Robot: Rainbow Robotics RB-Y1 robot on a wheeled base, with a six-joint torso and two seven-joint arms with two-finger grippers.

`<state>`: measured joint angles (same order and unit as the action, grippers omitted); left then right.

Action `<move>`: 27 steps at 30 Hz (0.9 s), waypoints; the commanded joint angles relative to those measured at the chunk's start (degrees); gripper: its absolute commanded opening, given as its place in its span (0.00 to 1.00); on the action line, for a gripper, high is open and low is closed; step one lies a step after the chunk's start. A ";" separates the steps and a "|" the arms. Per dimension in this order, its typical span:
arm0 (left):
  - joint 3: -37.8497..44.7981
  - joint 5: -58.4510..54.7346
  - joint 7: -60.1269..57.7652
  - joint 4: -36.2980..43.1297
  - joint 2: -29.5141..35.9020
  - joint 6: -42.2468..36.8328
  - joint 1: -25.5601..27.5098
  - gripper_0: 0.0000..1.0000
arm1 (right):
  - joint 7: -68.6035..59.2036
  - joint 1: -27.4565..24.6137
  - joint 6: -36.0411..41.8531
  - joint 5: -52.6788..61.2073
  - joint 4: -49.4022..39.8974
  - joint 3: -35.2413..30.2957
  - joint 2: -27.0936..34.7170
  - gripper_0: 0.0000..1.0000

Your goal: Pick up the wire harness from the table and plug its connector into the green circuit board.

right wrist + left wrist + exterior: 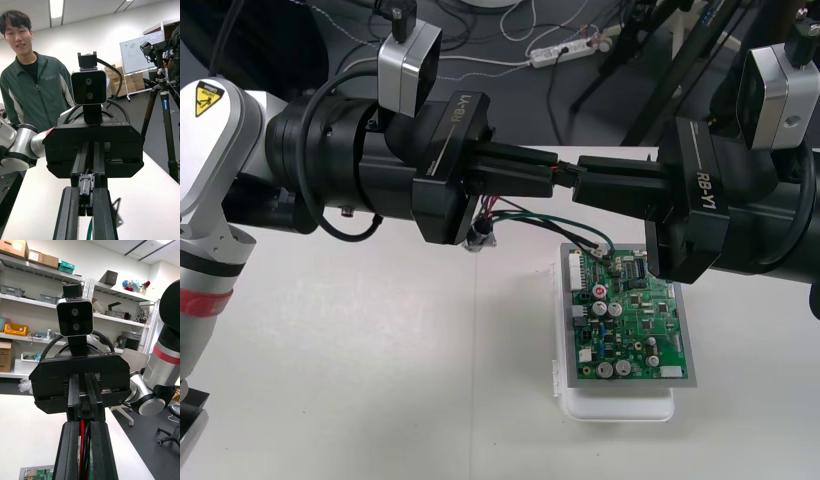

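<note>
Above the table my left gripper [548,168] and right gripper [582,182] meet tip to tip, both shut on the wire harness. In the left wrist view, red, black and green wires [82,442] run between my left fingers [70,450], with the right gripper [80,378] straight ahead. A small black plug [85,187] sits between my right fingers [71,213], facing the left gripper [90,157]. Loose wires [525,214] droop under the grippers. The round metal socket [478,238] hangs under the left one. The green circuit board [630,320] lies below the right gripper on its white base [620,408].
The table's far edge [510,150] runs just behind the grippers. Beyond it on the dark floor lie a white power strip [565,50] with cables and black tripod legs [650,80]. The pale table [380,380] stretches left of the board.
</note>
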<state>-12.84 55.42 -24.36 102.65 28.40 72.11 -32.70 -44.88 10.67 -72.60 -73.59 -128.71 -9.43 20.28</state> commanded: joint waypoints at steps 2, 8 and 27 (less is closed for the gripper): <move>-0.70 -0.93 4.41 1.94 0.87 -3.12 -2.98 0.00 | -2.23 1.54 -0.08 0.20 -1.10 0.38 -0.86 0.00; -0.70 -1.02 4.76 1.94 0.78 -3.12 -2.98 0.00 | -2.23 1.46 0.01 0.20 -1.10 0.38 -0.86 0.00; -0.61 -1.54 5.90 1.85 0.78 -3.12 -2.89 0.00 | -2.40 1.02 0.88 0.47 -1.02 0.11 -0.86 0.80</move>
<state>-12.85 54.99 -22.26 102.65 28.63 71.86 -32.73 -44.88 10.67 -72.56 -73.58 -128.65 -9.42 20.27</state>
